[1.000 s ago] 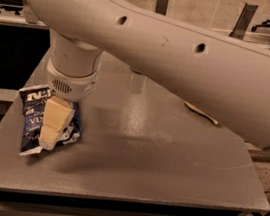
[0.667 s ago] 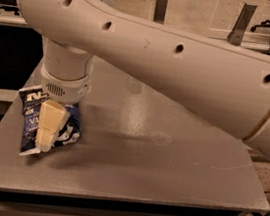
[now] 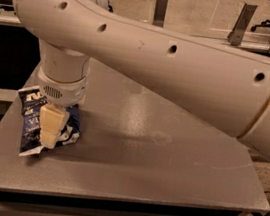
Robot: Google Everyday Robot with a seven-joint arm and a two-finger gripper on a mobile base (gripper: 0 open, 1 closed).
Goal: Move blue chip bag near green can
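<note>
The cream gripper [image 3: 51, 129] presses down onto the crinkly navy-blue chip bag with white lettering [image 3: 30, 123] directly beneath it, likely to grasp it, though whether it has hold cannot be told. The grey tabletop [image 3: 167, 160] spreads beyond. No green can shows. Since a second ago the white arm [image 3: 157, 63] and gripper have swung lower, while the bag is unmoved.

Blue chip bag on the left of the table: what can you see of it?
The blue chip bag is a crinkly, dark navy packet with white lettering, lying near the grey table's left edge. The pale gripper is down over its middle, hiding part of it.
</note>
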